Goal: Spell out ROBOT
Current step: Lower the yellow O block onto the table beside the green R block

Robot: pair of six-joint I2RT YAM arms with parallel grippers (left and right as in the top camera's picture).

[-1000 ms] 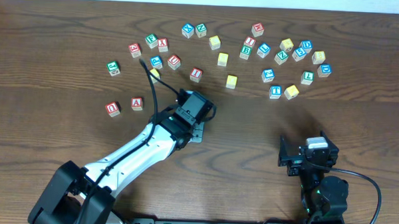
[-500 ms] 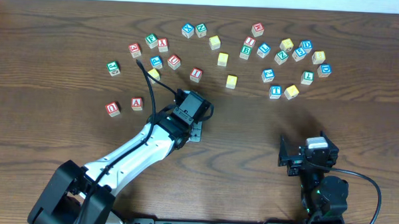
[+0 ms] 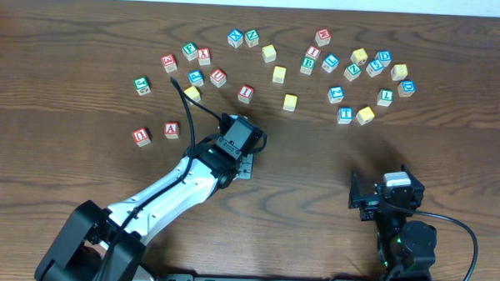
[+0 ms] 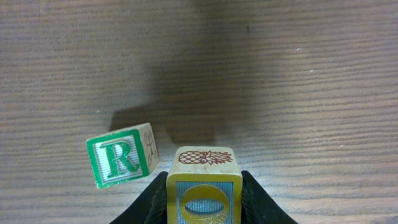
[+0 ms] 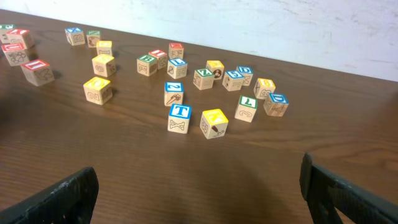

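Note:
My left gripper (image 4: 204, 208) is shut on a yellow cube (image 4: 204, 163) with a yellow O on a blue face and a pineapple on its top side. The cube hangs just right of the green R cube (image 4: 122, 157), which lies slightly turned on the table. From overhead the left gripper (image 3: 242, 164) sits mid-table and hides both cubes. The green B cube (image 3: 308, 65) and blue T cube (image 3: 344, 115) lie in the far scatter; the T cube (image 5: 180, 117) faces my right gripper (image 5: 199, 199), which stands open and empty near the front right (image 3: 369, 199).
Many letter cubes are strewn along the far half of the table, among them plain yellow ones (image 3: 290, 102) (image 3: 365, 115). Red U (image 3: 141, 136) and A (image 3: 172, 130) cubes lie left of my left arm, and red I (image 3: 246, 92) lies just beyond it.
My left gripper has stayed about where it was with the O cube in it. The right arm has not moved.

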